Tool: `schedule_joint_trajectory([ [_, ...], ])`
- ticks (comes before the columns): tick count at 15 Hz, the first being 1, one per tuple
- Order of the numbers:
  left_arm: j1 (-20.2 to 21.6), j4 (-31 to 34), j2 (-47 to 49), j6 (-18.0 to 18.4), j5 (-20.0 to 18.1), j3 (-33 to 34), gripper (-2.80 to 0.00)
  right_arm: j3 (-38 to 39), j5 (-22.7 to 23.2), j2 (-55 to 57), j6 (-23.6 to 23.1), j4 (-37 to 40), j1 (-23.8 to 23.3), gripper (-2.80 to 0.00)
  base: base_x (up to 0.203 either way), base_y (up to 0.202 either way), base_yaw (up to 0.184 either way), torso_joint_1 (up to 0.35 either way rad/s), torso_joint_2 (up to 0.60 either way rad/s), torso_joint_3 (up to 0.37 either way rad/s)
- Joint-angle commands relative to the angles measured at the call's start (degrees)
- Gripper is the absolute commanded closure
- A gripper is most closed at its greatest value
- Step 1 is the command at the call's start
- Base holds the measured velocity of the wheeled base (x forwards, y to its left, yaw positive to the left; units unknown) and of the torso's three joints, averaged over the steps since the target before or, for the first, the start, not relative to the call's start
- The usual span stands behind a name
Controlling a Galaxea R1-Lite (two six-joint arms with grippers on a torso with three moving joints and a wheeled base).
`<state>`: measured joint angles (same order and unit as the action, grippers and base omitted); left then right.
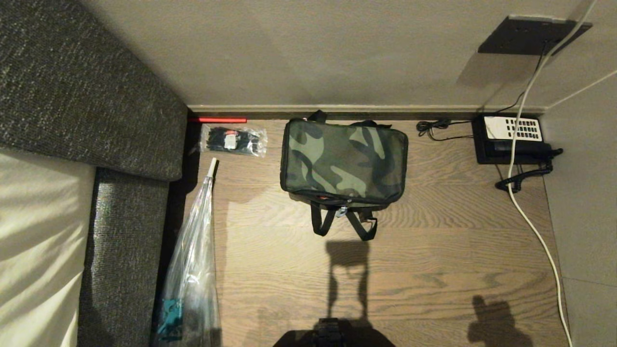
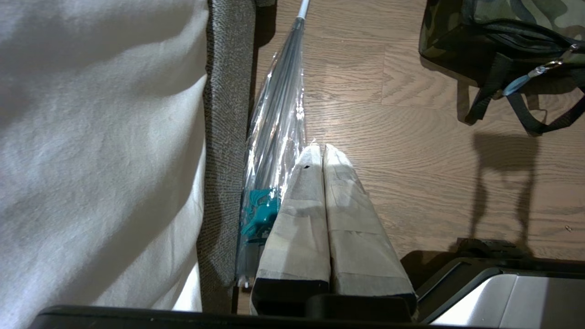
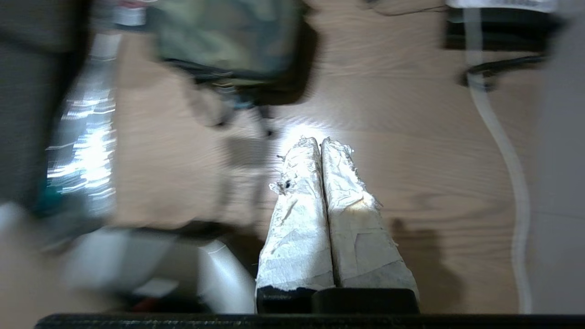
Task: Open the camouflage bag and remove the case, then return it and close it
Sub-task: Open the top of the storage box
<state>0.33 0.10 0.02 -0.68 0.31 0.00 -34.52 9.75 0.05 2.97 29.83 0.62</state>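
1. Wood-grain floor (image 1: 434,241) fills your head view; the camouflage bag (image 1: 343,161) sits on it close to the baseboard, zipped shut, lid up, black straps (image 1: 343,222) trailing toward you.
2. No case on show in any view, so you can't tell where it is.
3. Your left claw (image 2: 322,151) hangs over the floor with its taped fingers (image 2: 301,201) pressed together, holding nothing. It's just beside the clear-wrapped umbrella (image 2: 279,119) that lies along the grey sofa edge (image 2: 224,137), and the bag (image 2: 498,41) is well apart from it.
4. Your right claw (image 3: 320,142) is also pinched fully closed and empty, above bare floor. That wrist view is blurred, but you can make out the bag (image 3: 224,36) ahead of it and a white cable (image 3: 498,137) to one side.
5. Neither claw shows in the head view.
6. Left of the bag: a small clear packet (image 1: 234,140) of black items, with a red strip (image 1: 218,119) at the baseboard.
7. Right of the bag: a black desk phone (image 1: 512,139) in the corner; the white cable (image 1: 530,217) runs across it and down the floor.
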Motion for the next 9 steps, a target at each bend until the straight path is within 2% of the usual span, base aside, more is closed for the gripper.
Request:
schedule_joint_trajectory([
  [1,0.02,-0.01,-0.11,-0.02,0.04,0.18,0.0,-11.1,4.76,2.52,1.21,16.84,0.0,0.0,0.0,0.0,0.0,0.0,0.0,0.0],
  [4,0.02,-0.01,-0.11,-0.02,0.04,0.18,0.0,-17.07,6.97,20.11,6.21,19.29,0.51,0.0,0.0,0.0,0.0,0.0,0.0,0.0],
  [6,0.02,-0.01,-0.11,-0.02,0.04,0.18,0.0,-17.97,9.04,36.83,8.4,15.89,1.0,0.0,0.0,0.0,0.0,0.0,0.0,0.0],
  [7,-0.05,-0.01,-0.11,-0.02,0.04,0.18,0.0,-17.49,9.83,43.32,9.21,12.38,1.18,0.0,0.0,0.0,0.0,0.0,0.0,0.0],
  [9,0.02,-0.01,-0.11,-0.02,0.04,0.12,0.0,-14.74,10.68,60.21,10.21,-3.4,1.99,0.0,0.0,0.0,0.0,0.0,0.0,0.0],
])
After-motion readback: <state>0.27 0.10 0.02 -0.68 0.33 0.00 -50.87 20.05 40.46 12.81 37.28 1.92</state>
